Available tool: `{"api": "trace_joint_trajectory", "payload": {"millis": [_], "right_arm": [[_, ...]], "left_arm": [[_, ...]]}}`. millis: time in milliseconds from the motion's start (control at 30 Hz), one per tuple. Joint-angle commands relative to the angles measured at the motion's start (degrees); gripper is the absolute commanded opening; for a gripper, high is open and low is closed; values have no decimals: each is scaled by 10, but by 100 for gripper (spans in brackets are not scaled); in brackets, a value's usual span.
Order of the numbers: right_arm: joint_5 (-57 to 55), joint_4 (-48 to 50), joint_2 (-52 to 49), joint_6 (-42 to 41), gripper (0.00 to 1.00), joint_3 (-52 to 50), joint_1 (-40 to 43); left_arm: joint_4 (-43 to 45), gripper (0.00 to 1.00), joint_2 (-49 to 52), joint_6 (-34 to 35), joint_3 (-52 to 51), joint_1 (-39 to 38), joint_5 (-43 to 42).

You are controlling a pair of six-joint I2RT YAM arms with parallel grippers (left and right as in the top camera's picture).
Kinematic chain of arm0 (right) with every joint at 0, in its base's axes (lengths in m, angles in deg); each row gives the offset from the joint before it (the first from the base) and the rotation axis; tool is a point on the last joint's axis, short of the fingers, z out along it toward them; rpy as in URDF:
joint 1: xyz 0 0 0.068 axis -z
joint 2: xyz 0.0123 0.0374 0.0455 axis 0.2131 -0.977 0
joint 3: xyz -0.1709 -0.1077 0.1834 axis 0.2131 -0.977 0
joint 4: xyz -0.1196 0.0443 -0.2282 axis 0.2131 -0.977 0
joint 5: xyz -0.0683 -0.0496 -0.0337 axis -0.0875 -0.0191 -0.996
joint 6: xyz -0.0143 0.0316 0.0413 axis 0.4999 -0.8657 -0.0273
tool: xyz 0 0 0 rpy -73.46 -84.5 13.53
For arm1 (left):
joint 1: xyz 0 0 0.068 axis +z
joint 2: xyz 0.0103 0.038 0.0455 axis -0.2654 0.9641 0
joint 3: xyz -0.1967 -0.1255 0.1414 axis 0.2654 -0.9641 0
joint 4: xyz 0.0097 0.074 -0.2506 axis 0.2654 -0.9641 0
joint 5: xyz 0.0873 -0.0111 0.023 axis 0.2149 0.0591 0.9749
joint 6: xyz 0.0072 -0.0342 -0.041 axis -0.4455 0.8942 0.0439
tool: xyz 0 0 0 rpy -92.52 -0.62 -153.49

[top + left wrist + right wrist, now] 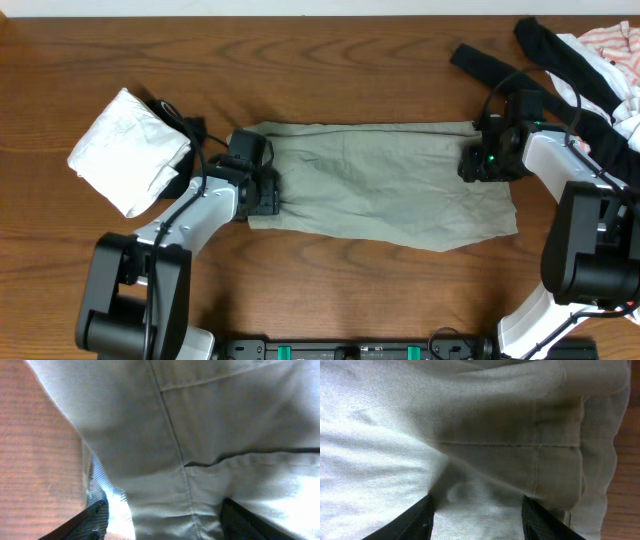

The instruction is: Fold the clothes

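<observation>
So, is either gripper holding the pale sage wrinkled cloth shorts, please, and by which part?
Nothing is held: the left gripper and right gripper sit open at opposite ends of the pale sage cloth shorts, cloth between their fingers.

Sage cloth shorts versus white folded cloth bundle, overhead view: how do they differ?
The pale sage grey-green cloth shorts lie spread flat across the middle of the wooden table; the white folded cloth bundle is a compact packet at image left. The shorts cover far more area than the bundle. The left gripper and right gripper sit at the shorts' ends, neither on the bundle. Both are cloth on that table.
</observation>
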Motion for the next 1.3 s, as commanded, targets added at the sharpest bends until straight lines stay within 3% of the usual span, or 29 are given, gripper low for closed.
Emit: {"api": "trace_joint_trajectory", "payload": {"millis": [0,133,233,267,433,500,600,1000,1067,1167,1233,1267], "right_arm": [[-12,-4,-13,4,54,-20,6],[-12,-3,-13,4,54,-20,6],[-12,-3,-13,4,54,-20,6],[-12,-3,-13,4,54,-20,6],[-12,-3,-13,4,54,-20,6],[-12,-5,-13,4,53,-20,6],[-12,-5,-13,5,54,-20,6],[-12,-6,-13,4,53,-20,6],[-12,-7,-13,4,52,-20,6],[-12,-9,-13,4,51,-20,6],[-12,-9,-13,4,51,-20,6],[-12,-9,-13,4,51,-20,6]], "left_arm": [[-16,76,-26,-3,-2,2,12],[-23,74,-46,5,-2,2,5],[-25,46,-48,14,-2,2,-29],[-26,41,-47,14,-2,2,-54],[-37,42,-47,25,-2,2,-73],[-48,54,-47,25,-2,2,-70],[-59,62,-47,25,-2,2,-60],[-92,61,-47,92,-2,2,-68],[-92,49,-47,92,-2,2,-69],[-90,19,-47,92,-2,2,-69],[-88,7,-47,92,-2,2,-69],[-88,6,-47,91,-2,2,-68]]}}
